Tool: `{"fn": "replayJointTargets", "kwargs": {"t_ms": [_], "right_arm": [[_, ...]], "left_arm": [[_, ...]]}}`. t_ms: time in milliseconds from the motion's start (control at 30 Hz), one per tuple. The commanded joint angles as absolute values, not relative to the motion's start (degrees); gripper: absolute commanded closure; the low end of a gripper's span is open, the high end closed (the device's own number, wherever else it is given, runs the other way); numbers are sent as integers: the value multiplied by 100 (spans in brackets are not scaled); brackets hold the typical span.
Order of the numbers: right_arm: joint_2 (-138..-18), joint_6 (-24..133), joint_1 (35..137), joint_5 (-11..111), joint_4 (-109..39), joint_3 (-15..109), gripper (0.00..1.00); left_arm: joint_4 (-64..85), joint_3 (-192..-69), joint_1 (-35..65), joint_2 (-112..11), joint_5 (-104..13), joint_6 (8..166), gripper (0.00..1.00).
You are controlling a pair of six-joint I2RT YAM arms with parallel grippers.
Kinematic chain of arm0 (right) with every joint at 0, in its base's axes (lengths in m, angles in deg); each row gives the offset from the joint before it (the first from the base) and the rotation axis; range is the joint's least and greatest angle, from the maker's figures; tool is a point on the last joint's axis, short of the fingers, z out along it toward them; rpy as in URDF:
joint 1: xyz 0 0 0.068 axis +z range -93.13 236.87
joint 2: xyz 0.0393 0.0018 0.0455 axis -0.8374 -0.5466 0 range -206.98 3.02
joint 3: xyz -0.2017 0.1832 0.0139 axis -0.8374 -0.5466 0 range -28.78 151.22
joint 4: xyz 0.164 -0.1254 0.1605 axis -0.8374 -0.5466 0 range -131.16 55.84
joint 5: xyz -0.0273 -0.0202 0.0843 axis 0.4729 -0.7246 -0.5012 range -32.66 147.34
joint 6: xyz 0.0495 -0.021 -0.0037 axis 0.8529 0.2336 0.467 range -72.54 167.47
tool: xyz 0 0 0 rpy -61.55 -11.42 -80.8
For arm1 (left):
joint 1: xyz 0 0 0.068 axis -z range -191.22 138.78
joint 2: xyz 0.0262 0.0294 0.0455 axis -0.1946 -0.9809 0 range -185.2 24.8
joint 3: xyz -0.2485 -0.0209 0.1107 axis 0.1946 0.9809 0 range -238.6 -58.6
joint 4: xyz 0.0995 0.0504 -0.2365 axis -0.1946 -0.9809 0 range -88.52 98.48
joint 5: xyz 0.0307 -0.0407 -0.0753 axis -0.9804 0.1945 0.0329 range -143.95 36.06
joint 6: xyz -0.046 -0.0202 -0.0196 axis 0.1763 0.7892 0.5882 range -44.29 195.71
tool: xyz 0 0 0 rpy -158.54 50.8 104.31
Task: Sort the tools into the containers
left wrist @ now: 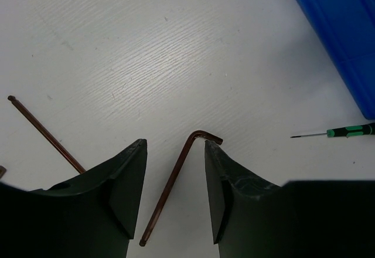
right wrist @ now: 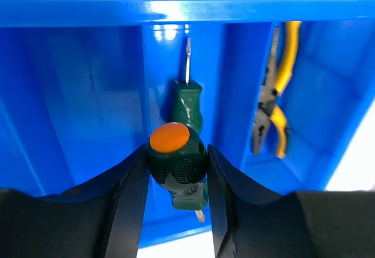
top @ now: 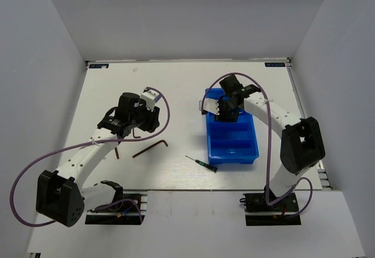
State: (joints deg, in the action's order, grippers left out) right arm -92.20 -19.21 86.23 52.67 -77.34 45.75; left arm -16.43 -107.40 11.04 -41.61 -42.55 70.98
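My right gripper is shut on a stubby green-handled screwdriver with an orange cap and holds it above the blue tray. Another green screwdriver lies in the compartment below. Yellow-handled pliers lie in the compartment to the right of it. My left gripper is open over the table, and a brown L-shaped hex key lies well below its fingers, untouched. In the top view the left gripper is left of the tray and the right gripper is over its far end.
A second hex key lies left of my left fingers. A thin dark screwdriver with a green-banded handle lies near the tray's corner. In the top view it lies left of the tray's near end.
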Motion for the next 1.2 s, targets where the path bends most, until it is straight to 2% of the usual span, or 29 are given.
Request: {"fn": "replayJointTargets", "kwargs": {"t_ms": [0, 100, 267, 333, 400, 700, 733, 800, 833, 967, 1033, 1067, 1100, 1133, 1167], "right_arm": [[-9409, -2303, 8543, 5039, -7758, 4848, 99], [-9550, -2241, 8508, 5084, -7530, 4866, 91], [-9655, -2197, 8455, 5066, -7336, 4909, 81], [-9691, -2144, 8438, 5066, -7328, 4945, 69], [-9682, -2127, 8438, 5057, -7327, 4936, 63], [-9691, -2022, 8403, 5039, -7275, 4918, 60], [-9700, -2004, 8403, 5048, -7257, 4918, 55], [-9708, -1951, 8394, 5040, -7248, 4918, 38], [-9700, -1933, 8403, 5040, -7240, 4927, 36], [-9674, -1889, 8368, 5057, -7152, 4927, 36], [-9586, -1828, 8385, 5040, -7134, 4909, 36], [-9559, -1810, 8368, 5022, -7134, 4927, 40], [-9507, -1749, 8359, 4987, -7134, 4962, 44], [-9393, -1488, 8367, 4908, -7134, 4980, 58], [-9331, -1311, 8368, 4855, -7160, 5058, 85]], "left_arm": [[-1648, -10940, 1128, -4085, -4155, 7053, 45], [-1648, -10888, 1128, -4138, -4155, 7053, 40], [-1701, -10940, 1128, -4270, -4155, 7053, 40], [-1762, -10940, 1128, -4323, -4155, 7053, 40], [-1762, -10940, 1128, -4323, -4103, 7053, 40], [-1762, -10940, 1128, -4375, -4050, 7053, 39], [-1762, -10940, 1128, -4375, -4050, 7053, 39], [-1762, -10940, 1128, -4428, -4050, 7053, 39], [-1762, -10940, 1128, -4428, -4050, 7053, 39], [-1762, -10940, 1128, -4428, -4050, 7114, 40], [-1762, -10940, 1128, -4550, -4233, 7201, 62], [-1884, -10940, 1128, -4612, -4234, 7263, 74], [-1946, -10940, 1128, -4674, -4304, 7264, 91], [-2008, -10993, 1128, -4726, -4305, 7325, 97], [-2061, -10993, 1180, -4779, -4305, 7325, 100]]}}
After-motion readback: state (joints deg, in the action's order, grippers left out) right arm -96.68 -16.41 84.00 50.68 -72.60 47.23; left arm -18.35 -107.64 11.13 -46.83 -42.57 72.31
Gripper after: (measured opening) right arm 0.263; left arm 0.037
